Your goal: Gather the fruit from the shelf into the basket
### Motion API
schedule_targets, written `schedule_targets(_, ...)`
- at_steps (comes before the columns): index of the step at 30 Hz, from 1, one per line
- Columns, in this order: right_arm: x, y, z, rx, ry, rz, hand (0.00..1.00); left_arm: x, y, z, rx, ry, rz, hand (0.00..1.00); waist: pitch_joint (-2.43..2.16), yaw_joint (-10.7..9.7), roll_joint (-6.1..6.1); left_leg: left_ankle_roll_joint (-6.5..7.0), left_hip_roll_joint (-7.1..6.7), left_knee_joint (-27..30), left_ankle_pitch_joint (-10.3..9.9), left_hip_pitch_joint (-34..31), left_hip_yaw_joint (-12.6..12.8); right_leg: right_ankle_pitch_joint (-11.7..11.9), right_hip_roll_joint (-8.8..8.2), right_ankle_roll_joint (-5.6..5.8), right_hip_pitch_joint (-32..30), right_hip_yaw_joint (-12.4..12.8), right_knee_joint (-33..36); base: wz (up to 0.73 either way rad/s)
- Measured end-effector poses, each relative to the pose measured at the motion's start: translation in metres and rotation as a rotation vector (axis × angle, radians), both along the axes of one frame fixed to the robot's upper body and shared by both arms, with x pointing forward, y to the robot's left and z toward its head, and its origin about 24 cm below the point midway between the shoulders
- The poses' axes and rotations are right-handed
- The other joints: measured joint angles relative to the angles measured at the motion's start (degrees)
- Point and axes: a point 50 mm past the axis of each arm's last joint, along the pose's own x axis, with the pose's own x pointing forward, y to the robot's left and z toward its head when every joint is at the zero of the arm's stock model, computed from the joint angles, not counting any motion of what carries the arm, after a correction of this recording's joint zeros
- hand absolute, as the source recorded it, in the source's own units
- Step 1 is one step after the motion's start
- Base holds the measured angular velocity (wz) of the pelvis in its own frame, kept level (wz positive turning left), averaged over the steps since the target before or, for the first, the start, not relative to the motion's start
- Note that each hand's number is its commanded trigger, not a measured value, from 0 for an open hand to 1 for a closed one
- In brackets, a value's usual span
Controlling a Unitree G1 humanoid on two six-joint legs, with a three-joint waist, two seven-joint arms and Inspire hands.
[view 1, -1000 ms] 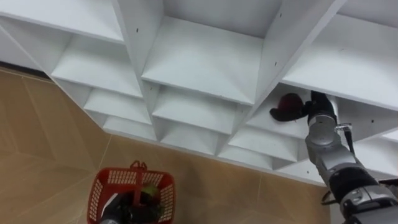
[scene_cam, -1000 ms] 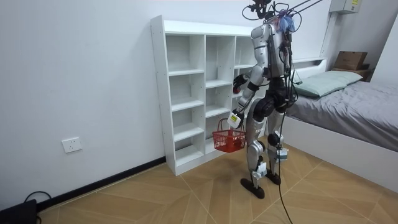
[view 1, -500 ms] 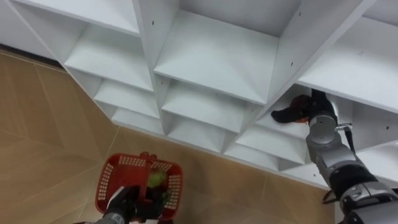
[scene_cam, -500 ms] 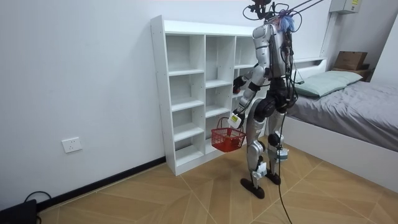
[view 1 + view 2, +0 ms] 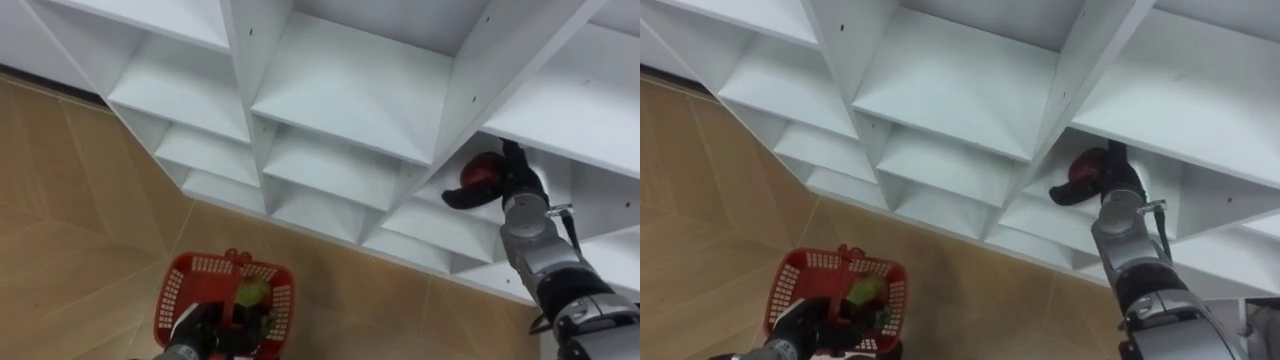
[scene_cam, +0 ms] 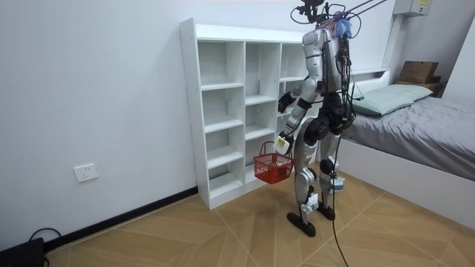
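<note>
A red fruit (image 5: 481, 170) sits in a compartment on the right side of the white closet (image 5: 345, 95). My right hand (image 5: 516, 178) reaches into that compartment, its fingers open against the fruit. Low on the left, my left hand (image 5: 193, 330) grips the handle of a red basket (image 5: 170, 298), which hangs above the floor and holds a green fruit (image 5: 250, 293). In the room view I stand facing the closet (image 6: 223, 111), with the basket (image 6: 270, 170) hanging at knee height.
The closet's other compartments hold nothing that shows. Wooden floor (image 5: 70, 220) lies in front of it. In the room view a bed (image 6: 415, 126) stands behind me on the room view's right, and a white wall (image 6: 89, 89) runs along its left.
The whole eye view has shifted a little. My right hand stays on the red fruit in the compartment, and the basket has swung slightly in my left hand.
</note>
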Motion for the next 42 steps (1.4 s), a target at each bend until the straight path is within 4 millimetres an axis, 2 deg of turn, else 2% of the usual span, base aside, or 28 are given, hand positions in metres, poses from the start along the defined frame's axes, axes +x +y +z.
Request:
schedule_targets(11, -0.001, -0.006, -0.001, -0.004, 0.022, 0.001, 0.00, -0.002, 0.002, -0.001, 0.005, 0.012, 0.003, 1.00, -0.11, 0.06, 0.22, 0.00, -0.13, 0.00, 0.00, -0.07, -0.56, 0.00, -0.02, 0.00, 0.17, -0.70, -0.01, 0.03)
schedule_targets(12, -0.002, -0.006, -0.001, -0.004, 0.024, 0.001, 0.51, -0.002, 0.002, -0.001, 0.005, 0.012, 0.004, 1.00, -0.16, 0.06, 0.30, 0.00, -0.34, 0.00, 0.00, 0.01, -0.56, 0.00, -0.02, 0.00, 0.23, -0.71, -0.01, 0.00)
schedule_targets(13, -0.002, -0.006, -0.001, -0.004, 0.025, 0.001, 0.89, -0.002, 0.002, -0.001, 0.005, 0.012, 0.004, 1.00, -0.17, 0.07, 0.32, 0.00, -0.48, 0.00, 0.00, 0.04, -0.57, 0.00, -0.02, 0.00, 0.25, -0.71, -0.01, 0.00)
schedule_targets(14, -0.002, -0.006, -0.001, -0.004, 0.026, 0.001, 1.00, -0.002, 0.002, -0.001, 0.005, 0.012, 0.004, 1.00, -0.20, 0.07, 0.38, -0.01, -0.50, 0.01, 0.01, 0.06, -0.57, 0.00, -0.03, 0.00, 0.27, -0.71, -0.01, 0.00)
schedule_targets(19, 0.000, -0.009, 0.001, -0.011, 0.021, -0.006, 1.00, -0.002, 0.003, -0.001, 0.007, 0.012, 0.004, 1.00, -0.21, 0.12, 0.39, 0.00, -0.53, 0.27, 0.02, 0.13, -0.58, 0.00, -0.05, 0.00, 0.42, -0.66, 0.00, 0.00)
schedule_targets(24, -0.001, -0.021, 0.006, -0.041, 0.021, -0.030, 1.00, -0.002, 0.004, -0.001, 0.010, 0.014, 0.003, 1.00, -0.20, 0.15, 0.40, -0.01, -0.46, 0.41, 0.02, 0.17, -0.51, 0.01, -0.01, -0.02, 0.47, -0.56, 0.00, 0.00)
schedule_targets(42, -0.002, -0.022, 0.004, -0.040, 0.033, -0.033, 1.00, -0.002, 0.005, -0.001, 0.017, 0.015, 0.004, 1.00, -0.11, 0.21, 0.54, -0.12, -0.48, -0.19, 0.10, 1.13, -0.44, 0.04, 0.06, -0.06, 1.00, -0.12, -0.02, -0.01)
